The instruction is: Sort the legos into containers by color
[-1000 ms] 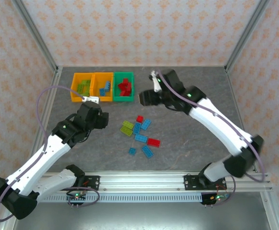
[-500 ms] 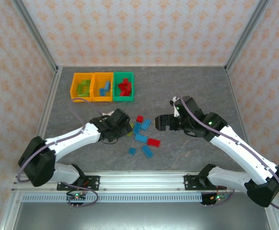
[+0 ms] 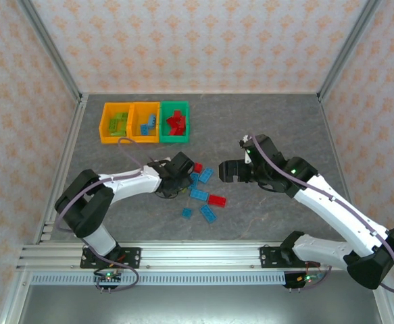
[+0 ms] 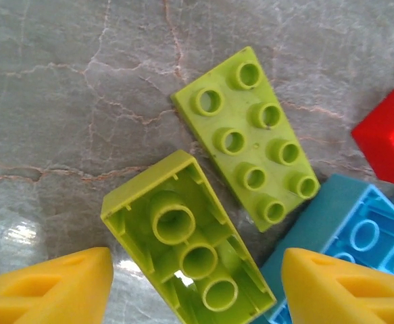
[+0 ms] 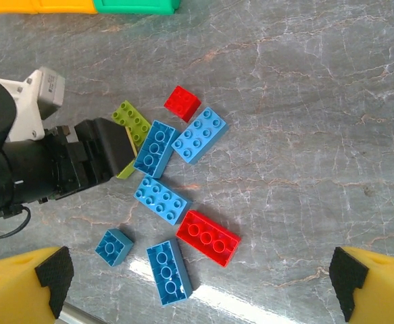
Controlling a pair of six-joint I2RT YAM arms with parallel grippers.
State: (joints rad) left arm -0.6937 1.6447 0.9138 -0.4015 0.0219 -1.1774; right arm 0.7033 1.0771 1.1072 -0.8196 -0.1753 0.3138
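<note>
Lime lego (image 4: pixel 186 251) hollow-side up, long axis diagonal

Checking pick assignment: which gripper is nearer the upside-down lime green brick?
Left. The left gripper is right over the upside-down lime green brick, open fingers on either side of it. The right gripper hovers off to the right, beyond the light blue bricks.

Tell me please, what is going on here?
Lego sorting by color is partly done. The left arm has its jaws open on either side of an upside-down lime green brick on the table, not yet gripping. The right arm hovers with open jaws near the loose blue and red bricks. The three bins already hold some bricks.
</note>
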